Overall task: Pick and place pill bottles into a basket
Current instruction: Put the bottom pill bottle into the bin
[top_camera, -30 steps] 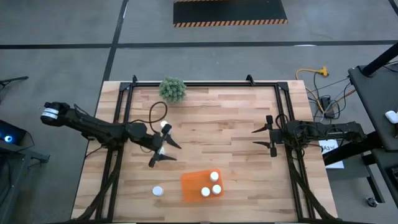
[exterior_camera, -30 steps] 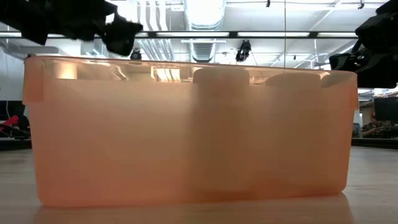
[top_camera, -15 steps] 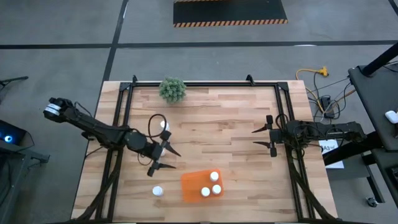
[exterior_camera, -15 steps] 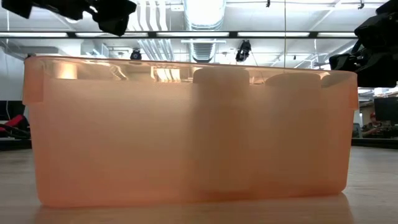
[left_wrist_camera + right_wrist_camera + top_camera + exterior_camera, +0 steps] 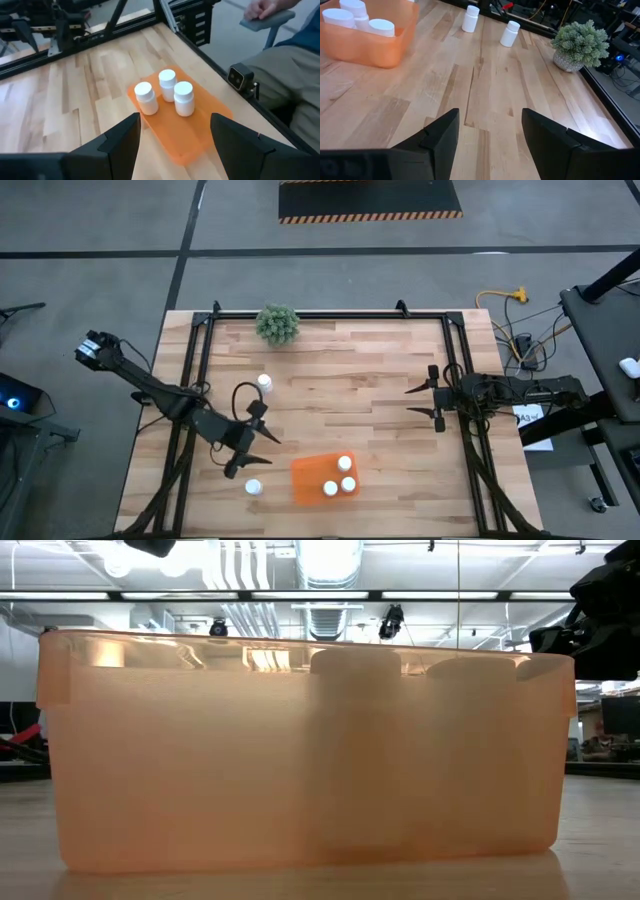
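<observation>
The orange basket (image 5: 318, 480) lies near the table's front edge and holds three white pill bottles (image 5: 344, 464), standing upright; they also show in the left wrist view (image 5: 166, 84). One bottle (image 5: 254, 487) stands on the table left of the basket. Another (image 5: 264, 382) stands farther back. The farther one shows in the right wrist view (image 5: 471, 18), (image 5: 510, 33). My left gripper (image 5: 253, 457) is open and empty, above the table between these two bottles, just behind the near one. My right gripper (image 5: 408, 401) is open and empty at the table's right side.
A small green plant (image 5: 278, 324) stands at the far edge, left of centre. A black frame (image 5: 445, 360) runs along the table's sides. A seated person (image 5: 280, 70) shows beyond the table in the left wrist view. Bare wood lies between the basket and my right gripper.
My left gripper has gone from beside the far bottle toward the table's near edge, closer to the lone bottle left of the basket, staying open. In the low view it has passed out of the picture's top. The bottles and basket have not moved.
</observation>
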Robot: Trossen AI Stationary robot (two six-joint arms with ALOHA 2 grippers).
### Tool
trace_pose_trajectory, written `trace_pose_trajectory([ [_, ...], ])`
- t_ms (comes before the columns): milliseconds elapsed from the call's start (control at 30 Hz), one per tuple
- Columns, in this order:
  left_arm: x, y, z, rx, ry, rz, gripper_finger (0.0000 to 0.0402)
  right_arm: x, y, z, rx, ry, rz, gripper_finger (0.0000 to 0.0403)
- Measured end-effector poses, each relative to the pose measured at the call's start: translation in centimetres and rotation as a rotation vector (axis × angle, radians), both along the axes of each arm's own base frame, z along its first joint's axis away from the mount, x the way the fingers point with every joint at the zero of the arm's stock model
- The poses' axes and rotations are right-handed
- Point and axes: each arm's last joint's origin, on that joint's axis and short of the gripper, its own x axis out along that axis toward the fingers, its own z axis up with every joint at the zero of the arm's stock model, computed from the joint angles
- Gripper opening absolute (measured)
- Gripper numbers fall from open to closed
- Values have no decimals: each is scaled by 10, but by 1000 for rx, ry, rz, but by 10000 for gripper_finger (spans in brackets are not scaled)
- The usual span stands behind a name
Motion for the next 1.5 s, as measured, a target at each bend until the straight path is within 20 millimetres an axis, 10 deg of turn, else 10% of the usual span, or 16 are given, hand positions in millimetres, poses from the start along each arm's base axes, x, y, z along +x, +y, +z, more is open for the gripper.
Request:
trace_pose_trajectory([
  [833, 35, -67, -4, 137, 584, 215, 223, 0, 0, 0, 2, -1, -1, 206],
  [1500, 22, -94, -20, -36, 824, 379, 223, 0, 0, 0, 1, -1, 0, 206],
])
